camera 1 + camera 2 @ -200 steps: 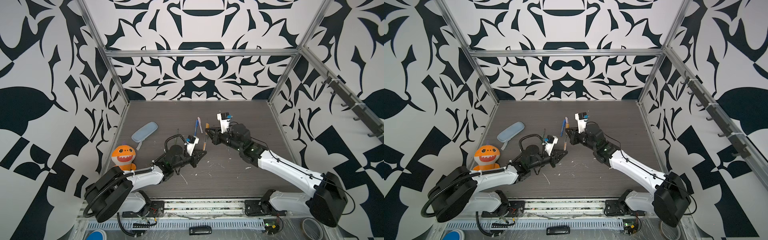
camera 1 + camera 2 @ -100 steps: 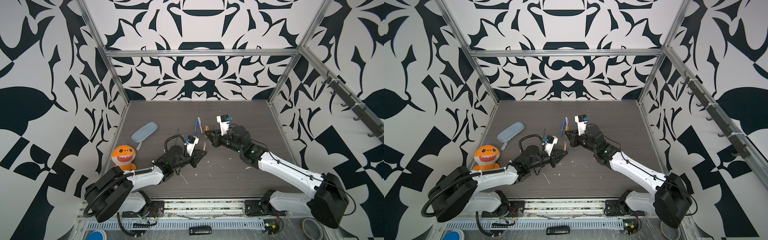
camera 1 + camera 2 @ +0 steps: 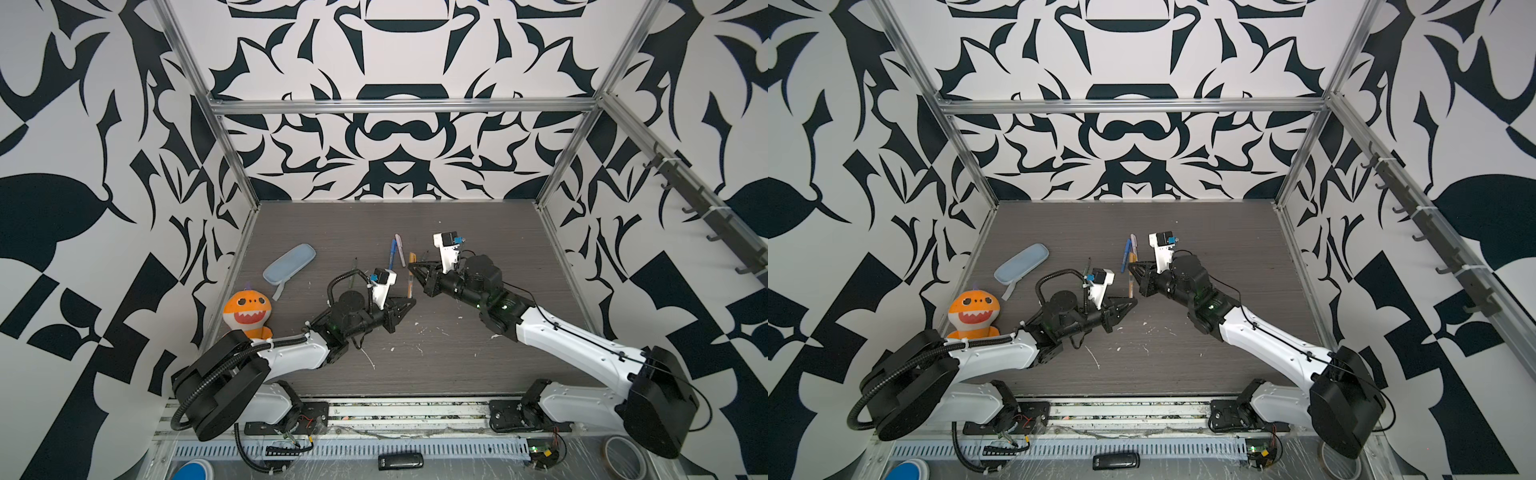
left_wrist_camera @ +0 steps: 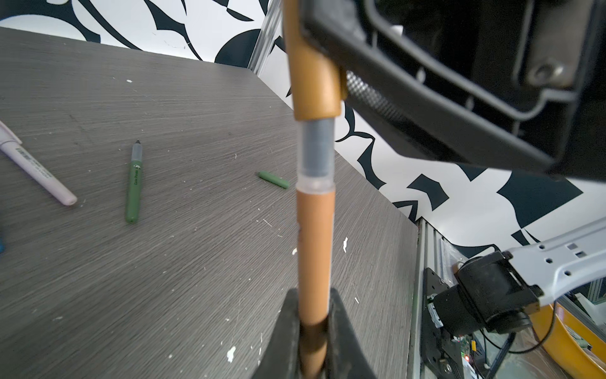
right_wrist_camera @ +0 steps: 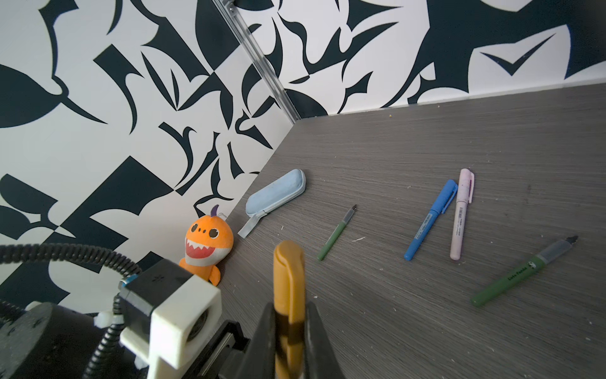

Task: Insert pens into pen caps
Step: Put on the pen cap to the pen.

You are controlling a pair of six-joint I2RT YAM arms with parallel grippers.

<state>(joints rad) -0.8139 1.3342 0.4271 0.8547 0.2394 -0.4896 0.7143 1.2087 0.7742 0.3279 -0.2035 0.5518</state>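
Observation:
My left gripper (image 4: 314, 328) is shut on the orange-brown pen (image 4: 314, 246), holding it by the barrel. My right gripper (image 5: 290, 328) is shut on the matching orange-brown pen cap (image 5: 289, 279). The cap (image 4: 314, 65) sits over the pen's nib, and a grey stretch of the pen's front section shows below the cap's rim. In both top views the two grippers (image 3: 409, 303) (image 3: 413, 268) meet mid-table with the pen (image 3: 1130, 286) between them. On the table lie a capped blue pen (image 5: 429, 220), a capped pale pink pen (image 5: 460, 213), two uncapped green pens (image 5: 336, 233) (image 5: 511, 279) and a green cap (image 4: 273, 179).
A pale blue pencil case (image 3: 289, 264) lies at the left near the wall. An orange shark toy (image 3: 248, 311) stands in front of it by the left wall. White flecks are scattered over the grey table (image 3: 457, 353) in front of the grippers.
The right arm has shifted slightly, with the cap staying against the pen's tip. The left arm has also shifted slightly, and both grips are unchanged.

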